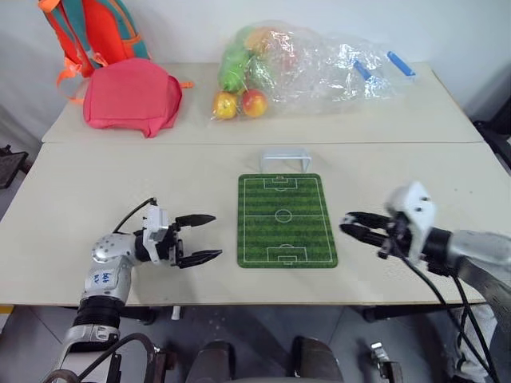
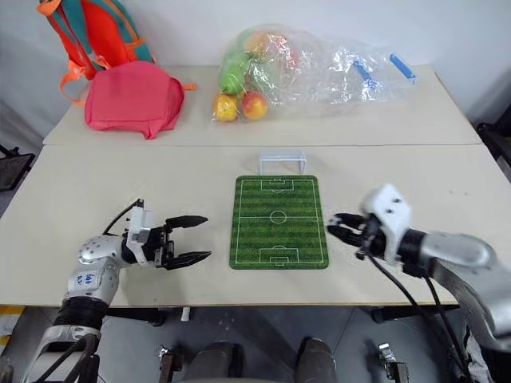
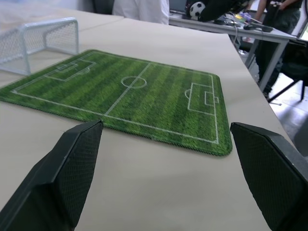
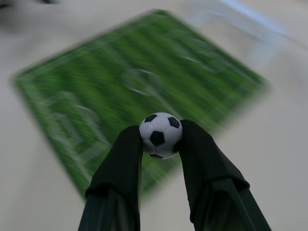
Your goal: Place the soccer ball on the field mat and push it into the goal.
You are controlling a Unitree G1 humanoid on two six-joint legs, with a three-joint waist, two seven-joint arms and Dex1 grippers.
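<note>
Nearest, at the table's front edge: left gripper (image 1: pixel 196 238) low over the beige table (image 1: pixel 96 183), black fingers spread wide apart with nothing between them, pointing sideways toward the field mat (image 1: pixel 286 221). Just off the mat's left border, not touching it.

Opposite, off the mat's right border: right gripper (image 4: pixel 160 139) pointing in toward the mat, fingers clamped on the soccer ball (image 4: pixel 160 135). Ball pinched between the two black fingertips, one pad on each side, white panels and black patches plain in the right wrist view. Ball held above the table, near the mat's right edge, green pitch spread beyond it. Also seen in the left wrist view as a small black-and-white dot (image 3: pixel 197 9) past the mat's far side.

Mat lying flat at the table's centre, long sides running away from the robot, white pitch lines and centre circle showing, bare of anything.

Just past the mat's far short edge: the goal (image 1: pixel 285 158), small white frame with pale netting, mouth facing the mat.

Farther back, on the rear table: red bag (image 1: pixel 132 96) at left, two yellow-red fruits (image 1: pixel 239 104) beside a crumpled clear plastic bag (image 1: pixel 319 64) holding green and orange produce.
</note>
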